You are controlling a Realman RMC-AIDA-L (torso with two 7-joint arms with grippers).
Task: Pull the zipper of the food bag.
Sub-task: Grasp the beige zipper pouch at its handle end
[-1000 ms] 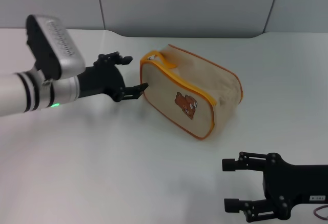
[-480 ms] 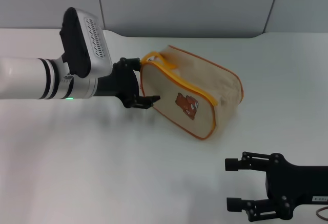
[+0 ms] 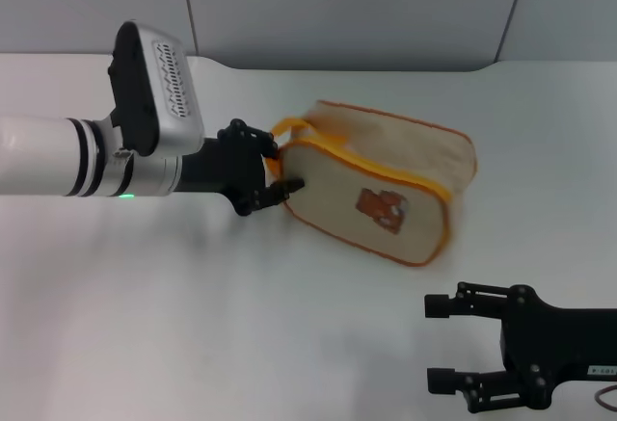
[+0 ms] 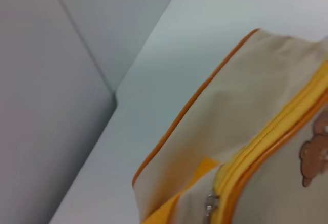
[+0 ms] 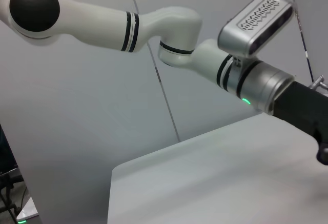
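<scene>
A boxy beige fabric food bag with orange piping and a small brown bear picture (image 3: 381, 190) lies on its side on the white table (image 3: 193, 325), toward the far middle. The left gripper (image 3: 271, 169) presses against the bag's end by the orange loop handle (image 3: 289, 129), its black fingers still fairly wide open but closing at that end; what exactly they pinch cannot be told. In the left wrist view the small silver zipper pull tab (image 4: 210, 205) sits on the yellow-orange seam. The right gripper (image 3: 442, 341) rests near the table's front right corner, fingers spread wide, well apart from the bag.
</scene>
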